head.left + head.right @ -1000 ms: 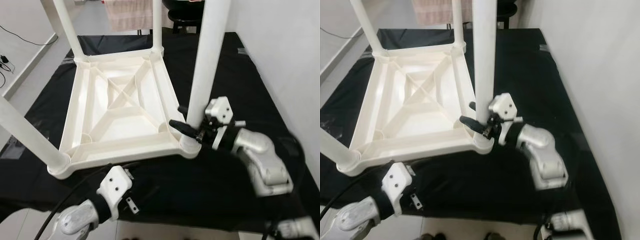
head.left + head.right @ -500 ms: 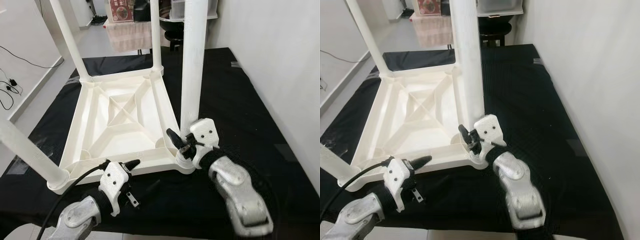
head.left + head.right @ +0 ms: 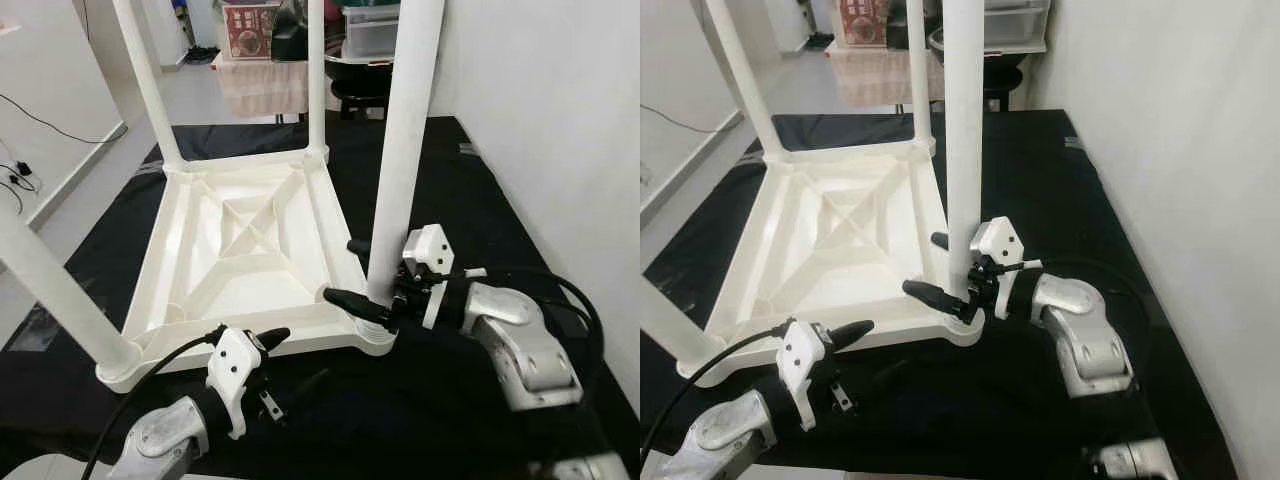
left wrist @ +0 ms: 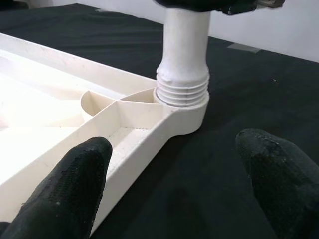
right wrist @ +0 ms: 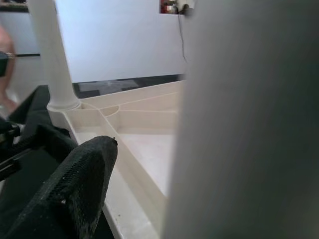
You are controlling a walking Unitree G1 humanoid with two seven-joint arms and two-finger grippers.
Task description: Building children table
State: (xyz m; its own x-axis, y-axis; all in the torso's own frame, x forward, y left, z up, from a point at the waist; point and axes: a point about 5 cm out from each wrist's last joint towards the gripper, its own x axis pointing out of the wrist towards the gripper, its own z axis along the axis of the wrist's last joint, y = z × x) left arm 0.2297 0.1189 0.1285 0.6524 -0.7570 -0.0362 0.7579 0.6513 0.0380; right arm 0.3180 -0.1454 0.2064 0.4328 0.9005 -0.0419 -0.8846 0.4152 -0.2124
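Observation:
A white plastic children's table (image 3: 160,240) lies upside down on a black mat (image 3: 470,200), its legs pointing up. My right gripper (image 3: 340,270) is open around the base of the near-right leg (image 3: 400,150). One finger passes behind the leg and the other in front of its socket; in the right wrist view a gap separates the visible finger (image 5: 79,184) from the leg (image 5: 249,124). My left gripper (image 4: 177,147) is open and holds nothing. It hovers low over the mat by the table's near edge and faces the leg's threaded collar (image 4: 183,92).
Three more legs stand at the near-left (image 3: 50,290), far-left (image 3: 145,80) and far-right (image 3: 316,70) corners. A white wall (image 3: 560,120) runs close along the right. A dark stool (image 3: 360,90) and a draped cloth (image 3: 265,85) stand behind the mat.
My right arm has swung out to the right, and its fingers now reach across the leg's base from the side. The left gripper has barely moved. The camera view has shifted.

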